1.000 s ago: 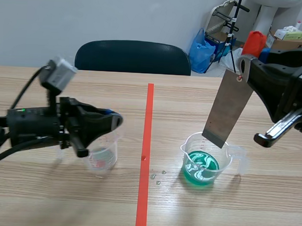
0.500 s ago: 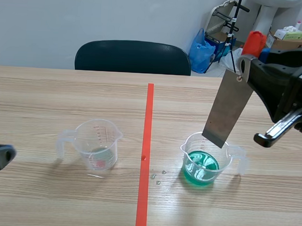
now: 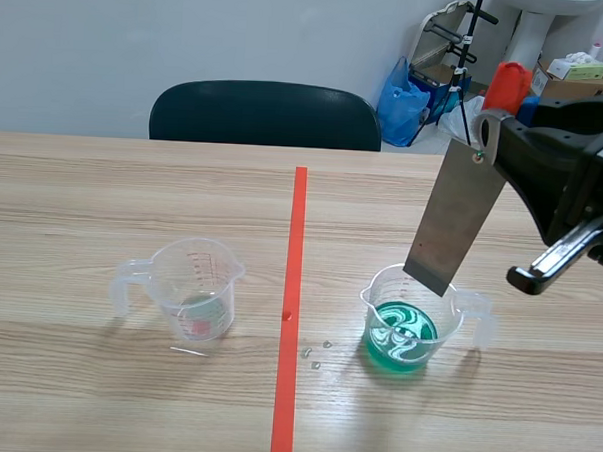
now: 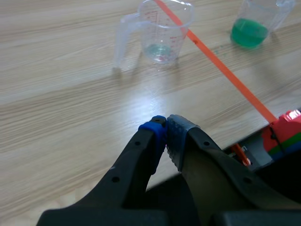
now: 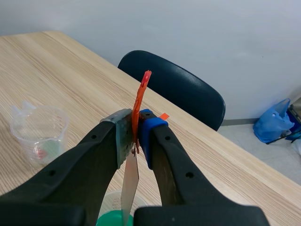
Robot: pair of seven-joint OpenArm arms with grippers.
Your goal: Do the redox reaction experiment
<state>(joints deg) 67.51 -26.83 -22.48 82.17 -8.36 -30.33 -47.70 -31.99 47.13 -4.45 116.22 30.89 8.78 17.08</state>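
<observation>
Metal plate [image 3: 455,218]: hangs tilted, its lower end at the mouth of the cup of green liquid [image 3: 410,326] and above the liquid surface. This cup stands upright on the tabletop [image 3: 133,199], in its right half toward the near edge.

Right claw [image 5: 135,129]: clamped on the plate's top end. It is raised well above the tabletop, and the arm enters from the right edge.

Second clear cup [image 3: 191,289]: upright in the left half, almost empty, handle toward the left edge.

Left claw [image 4: 166,127]: fingers together, gripping nothing. It sits low over the near edge, pointing toward the second cup and well apart from it.

Droplets [image 3: 316,355]: on the tabletop between the cups, nearer the green one.
</observation>
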